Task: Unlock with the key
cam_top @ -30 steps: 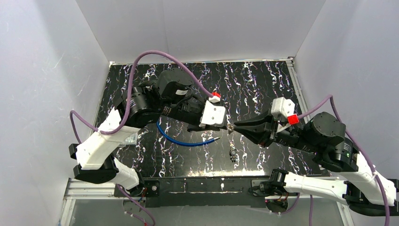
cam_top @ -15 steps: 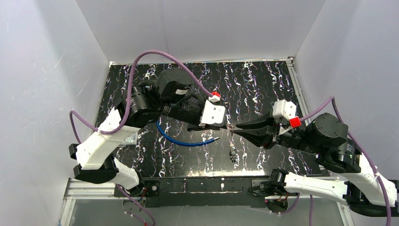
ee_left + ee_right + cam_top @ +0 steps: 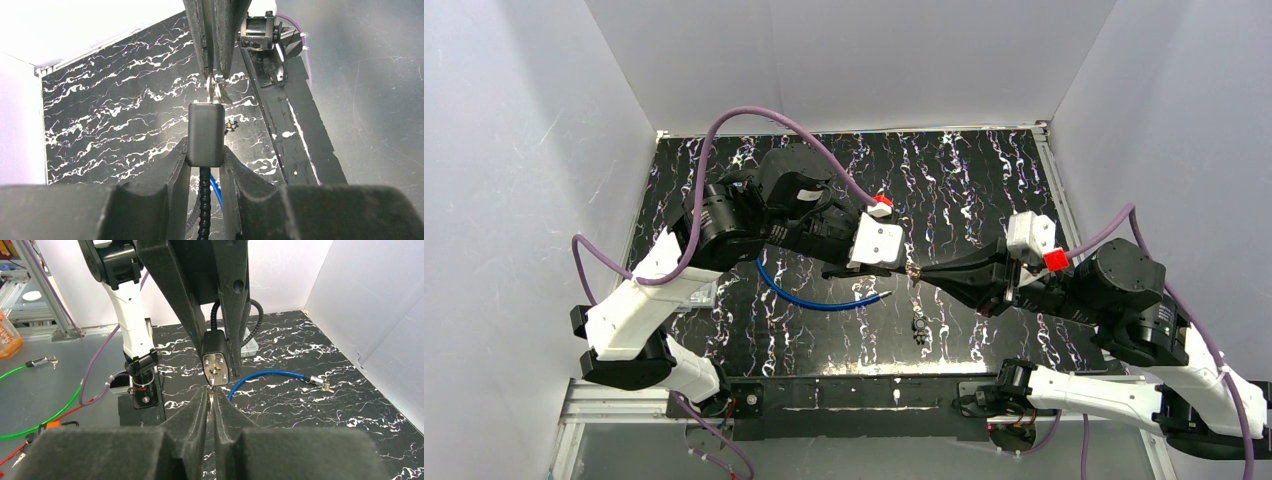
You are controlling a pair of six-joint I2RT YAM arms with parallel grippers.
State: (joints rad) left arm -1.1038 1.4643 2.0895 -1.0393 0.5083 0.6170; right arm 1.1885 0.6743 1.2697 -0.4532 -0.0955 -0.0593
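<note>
My left gripper (image 3: 206,155) is shut on the black lock body (image 3: 205,133) of a cable lock and holds it in the air above the marbled table. The lock's silver face with its brass keyhole (image 3: 215,369) points at my right gripper (image 3: 211,396), which is shut on the silver key (image 3: 211,401). The key's tip sits in the keyhole. In the top view the two grippers meet tip to tip, with the key (image 3: 914,271) between them, the left gripper (image 3: 894,268) on its left and the right gripper (image 3: 929,273) on its right.
A blue cable (image 3: 809,297) lies on the black marbled table (image 3: 964,180) under the left arm, its metal end (image 3: 317,382) with a small key on it. A small dark charm lies near the front rail. A clear plastic box (image 3: 249,346) sits left of the lock. White walls enclose the table.
My right gripper was slightly open half a second ago, then closed on the key and moved left to the lock. The left arm has not moved.
</note>
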